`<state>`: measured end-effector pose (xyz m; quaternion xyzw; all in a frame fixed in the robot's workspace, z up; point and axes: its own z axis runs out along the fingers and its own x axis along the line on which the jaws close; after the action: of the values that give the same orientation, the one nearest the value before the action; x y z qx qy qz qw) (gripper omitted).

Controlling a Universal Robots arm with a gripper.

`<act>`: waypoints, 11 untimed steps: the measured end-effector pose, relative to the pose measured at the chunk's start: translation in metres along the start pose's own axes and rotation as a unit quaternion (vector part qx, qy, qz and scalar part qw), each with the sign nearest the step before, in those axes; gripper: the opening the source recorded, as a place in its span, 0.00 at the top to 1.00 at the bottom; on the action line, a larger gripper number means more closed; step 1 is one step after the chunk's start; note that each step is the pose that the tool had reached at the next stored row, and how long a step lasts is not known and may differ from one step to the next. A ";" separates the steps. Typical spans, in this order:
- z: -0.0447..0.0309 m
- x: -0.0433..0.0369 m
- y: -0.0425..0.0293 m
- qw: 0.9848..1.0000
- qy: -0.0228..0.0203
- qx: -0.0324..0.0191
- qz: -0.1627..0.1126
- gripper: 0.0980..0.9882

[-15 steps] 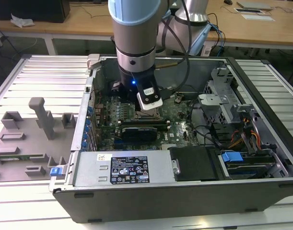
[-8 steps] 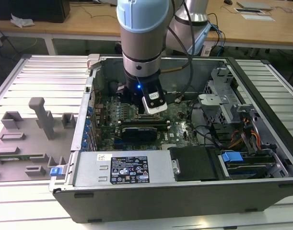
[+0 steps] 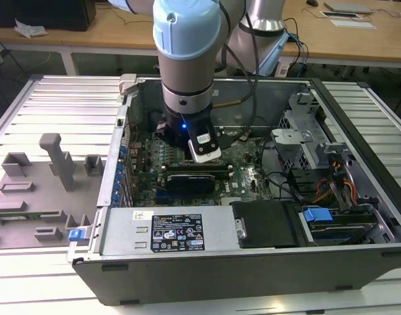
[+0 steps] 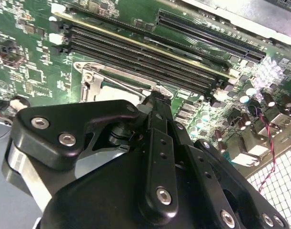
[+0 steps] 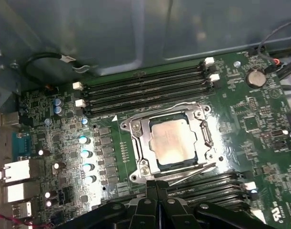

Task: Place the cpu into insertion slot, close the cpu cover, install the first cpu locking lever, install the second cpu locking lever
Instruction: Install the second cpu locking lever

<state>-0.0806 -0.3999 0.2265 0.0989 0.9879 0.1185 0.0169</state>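
The cpu (image 5: 173,140), a pale silvery square, lies in the insertion slot (image 5: 157,167) on the green motherboard. The cpu cover (image 5: 140,143), a silvery frame, lies flat around it. One thin wire lever (image 5: 183,105) runs along the socket's far side. A second one (image 5: 188,172) slants along the side nearest my fingers. My gripper (image 5: 154,185) has its black fingers pressed together, the tips right at that second lever's end. From behind, the gripper (image 4: 157,98) reaches the socket frame (image 4: 95,78). The arm (image 3: 186,98) stands inside the open computer case.
Long black memory slots (image 5: 145,90) flank the socket on both sides. A cable loop (image 5: 50,64) and the case wall (image 5: 135,33) lie beyond. A drive cage (image 3: 305,144) is at the exterior view's right, a grey fixture tray (image 3: 36,190) at its left.
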 end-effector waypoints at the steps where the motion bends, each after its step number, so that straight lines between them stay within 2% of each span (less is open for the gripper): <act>1: 0.0023 0.0008 -0.0005 1.000 0.001 0.000 -0.005 0.99; 6: 0.0122 0.0053 -0.0007 1.000 0.003 -0.001 -0.017 0.99; 9: 0.0173 0.0063 0.0010 0.999 0.008 -0.002 -0.037 0.99; 11: 0.0212 0.0075 0.0019 0.998 0.013 -0.002 -0.056 0.99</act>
<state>-0.0863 -0.3917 0.2062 0.0424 0.9918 0.1203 0.0112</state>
